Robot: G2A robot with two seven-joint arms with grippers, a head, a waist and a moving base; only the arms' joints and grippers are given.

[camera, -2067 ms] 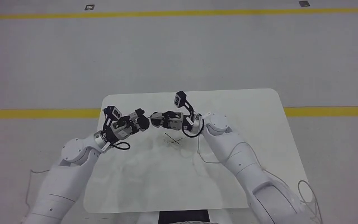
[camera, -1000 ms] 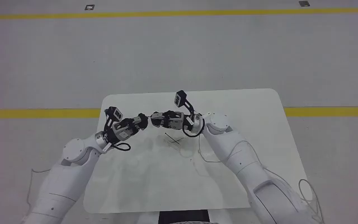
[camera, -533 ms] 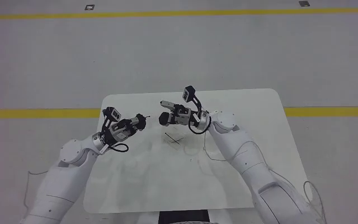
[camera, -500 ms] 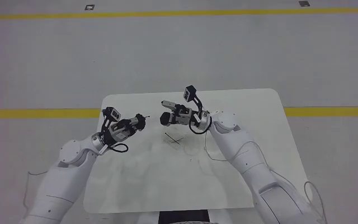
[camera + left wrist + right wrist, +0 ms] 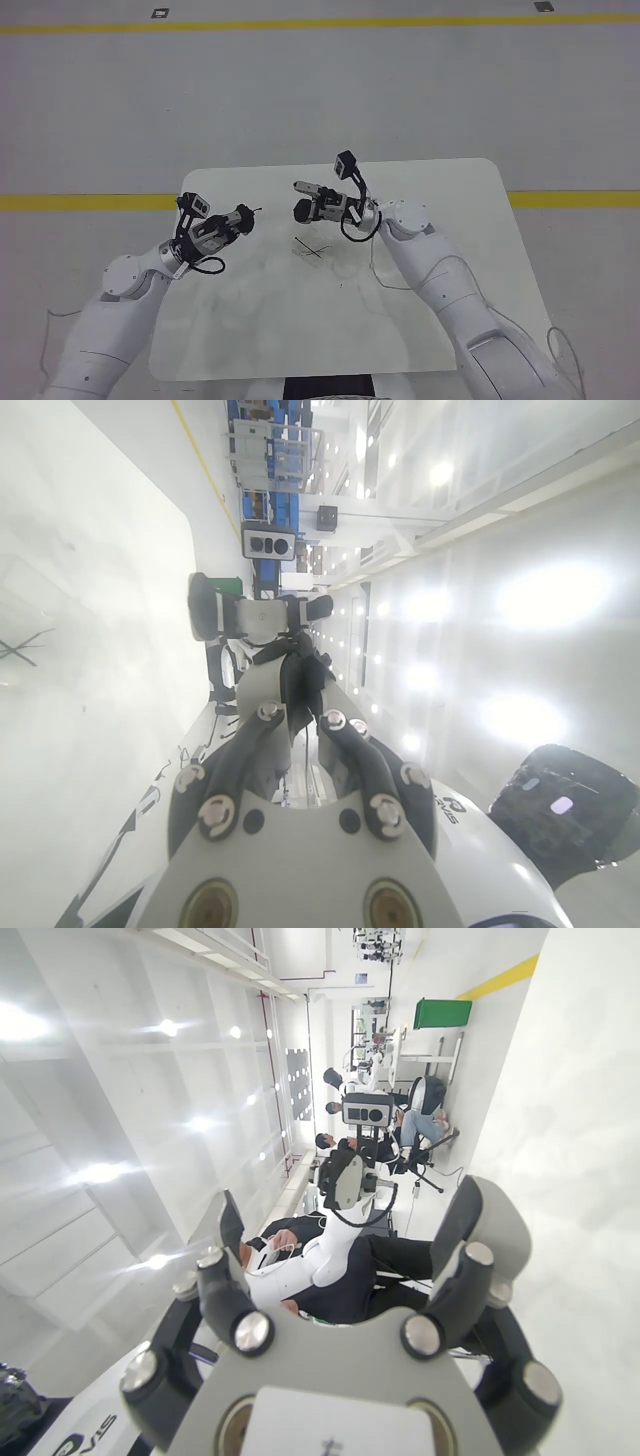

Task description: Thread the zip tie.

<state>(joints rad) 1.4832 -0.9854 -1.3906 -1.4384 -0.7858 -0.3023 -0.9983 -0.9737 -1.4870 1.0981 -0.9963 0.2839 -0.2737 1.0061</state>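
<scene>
White table (image 5: 450, 200), both arms over far half, claws facing each other, small gap between. Right claw (image 5: 299, 198) spread wide apart. Left claw (image 5: 244, 215) pinched together on zip tie (image 5: 256, 210), thin black tip poking out toward right claw, up above tabletop. Crossed black strips (image 5: 311, 249) lying flat on table, near claws, robot's side of gap.

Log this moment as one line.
left gripper shut on zip tie | right gripper open, empty | crossed ties lying on table
</scene>
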